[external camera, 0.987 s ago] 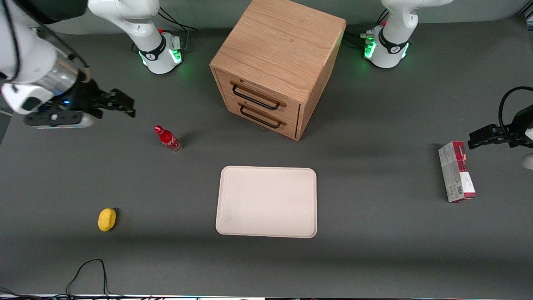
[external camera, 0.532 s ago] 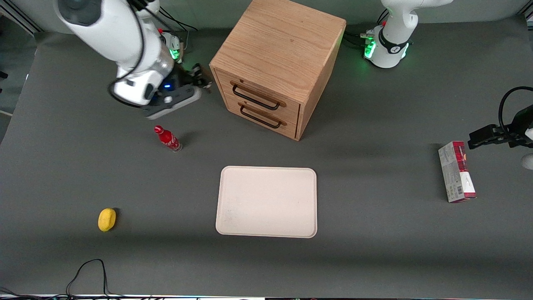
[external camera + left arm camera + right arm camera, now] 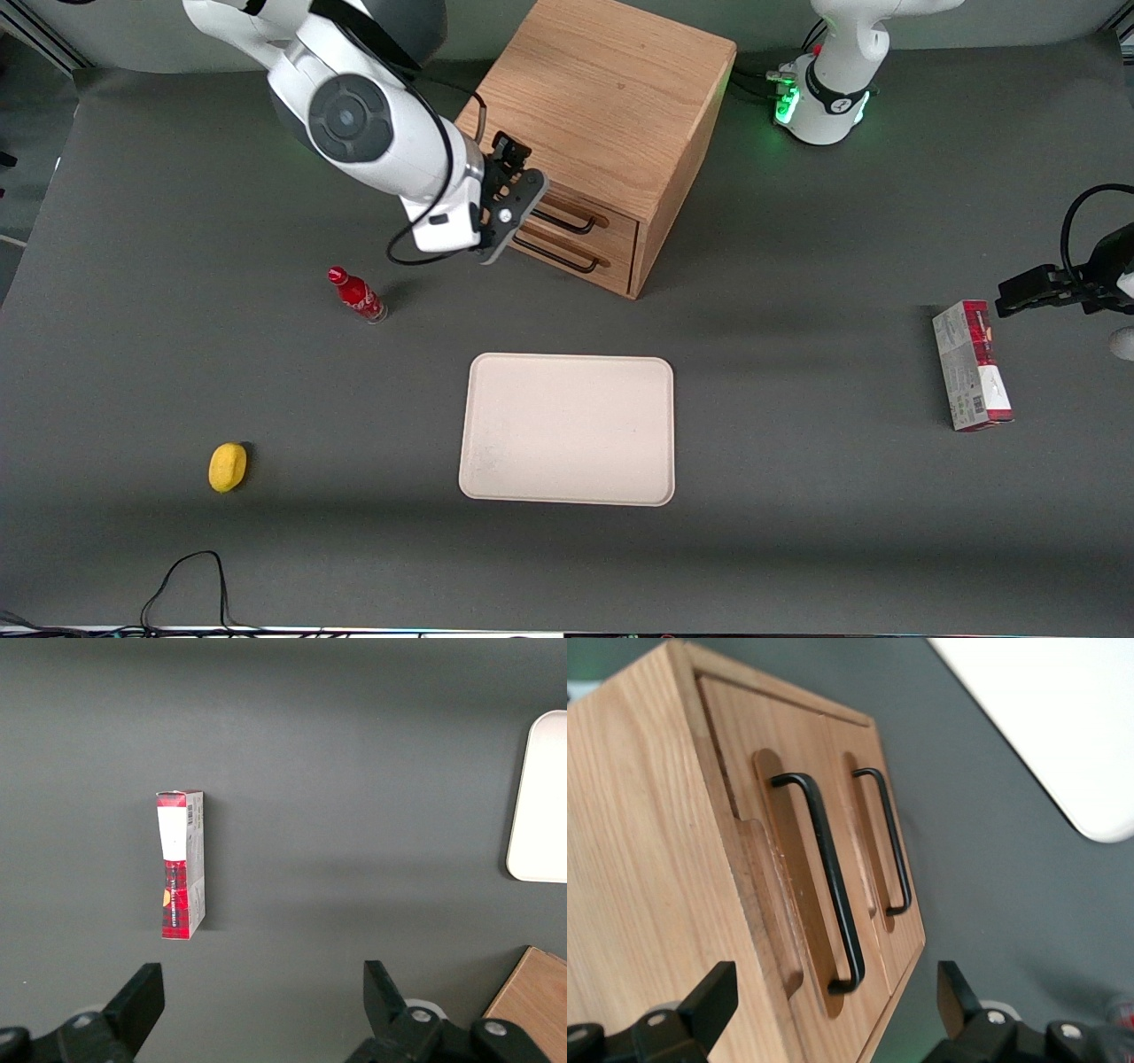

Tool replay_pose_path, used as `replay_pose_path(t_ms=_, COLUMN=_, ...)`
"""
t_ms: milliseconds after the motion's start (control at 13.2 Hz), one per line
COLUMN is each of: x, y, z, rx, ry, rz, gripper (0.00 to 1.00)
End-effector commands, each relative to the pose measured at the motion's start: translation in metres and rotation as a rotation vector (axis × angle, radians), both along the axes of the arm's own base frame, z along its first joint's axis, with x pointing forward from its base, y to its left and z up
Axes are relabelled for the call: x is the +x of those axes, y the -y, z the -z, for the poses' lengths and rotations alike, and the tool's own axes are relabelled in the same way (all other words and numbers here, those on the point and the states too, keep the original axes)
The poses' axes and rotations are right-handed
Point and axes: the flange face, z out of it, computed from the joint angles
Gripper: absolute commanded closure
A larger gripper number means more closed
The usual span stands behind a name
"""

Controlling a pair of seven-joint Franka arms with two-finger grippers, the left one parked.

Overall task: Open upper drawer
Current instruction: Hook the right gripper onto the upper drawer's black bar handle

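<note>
Your gripper (image 3: pixel 514 182) has swung in to the upper drawer (image 3: pixel 799 870), fingers spread, seemingly not yet touching the handle (image 3: pixel 826 879).

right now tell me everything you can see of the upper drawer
The upper drawer is the topmost of two in the light oak cabinet, its front flush and shut. A black wire bar handle spans an oblong recess in its front. Nothing touches it: the hand hovers open just in front of the handle, fingers apart.
</note>
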Motion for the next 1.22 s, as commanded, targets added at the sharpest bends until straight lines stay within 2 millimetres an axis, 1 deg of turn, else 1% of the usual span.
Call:
replay_pose_path(t_ms=0, x=0.001, y=-0.007, z=0.026, rx=0.071, ry=-0.021, rz=-0.097, gripper=0.00)
replay_pose_path(t_ms=152, x=-0.004, y=-0.011, z=0.044, rx=0.068, ry=-0.019, rz=-0.094, gripper=0.00)
replay_pose_path(t_ms=228, x=-0.008, y=-0.013, z=0.059, rx=0.064, ry=-0.019, rz=-0.096, gripper=0.00)
replay_pose_path(t_ms=304, x=-0.011, y=-0.014, z=0.071, rx=0.066, ry=-0.014, rz=-0.102, gripper=0.00)
replay_pose_path(t_ms=456, x=-0.013, y=-0.015, z=0.082, rx=0.067, ry=-0.006, rz=-0.108, gripper=0.00)
replay_pose_path(t_ms=608, x=-0.017, y=-0.016, z=0.097, rx=0.073, ry=0.009, rz=-0.097, gripper=0.00)
replay_pose_path(t_ms=759, x=-0.019, y=-0.018, z=0.106, rx=0.084, ry=0.027, rz=-0.086, gripper=0.00)
replay_pose_path(t_ms=911, x=-0.016, y=-0.017, z=0.113, rx=0.071, ry=0.048, rz=-0.098, gripper=0.00)
replay_pose_path(t_ms=1063, x=-0.007, y=-0.014, z=0.126, rx=0.045, ry=0.073, rz=-0.124, gripper=0.00)
replay_pose_path(t_ms=1139, x=-0.005, y=-0.014, z=0.127, rx=0.047, ry=0.082, rz=-0.122, gripper=0.00)
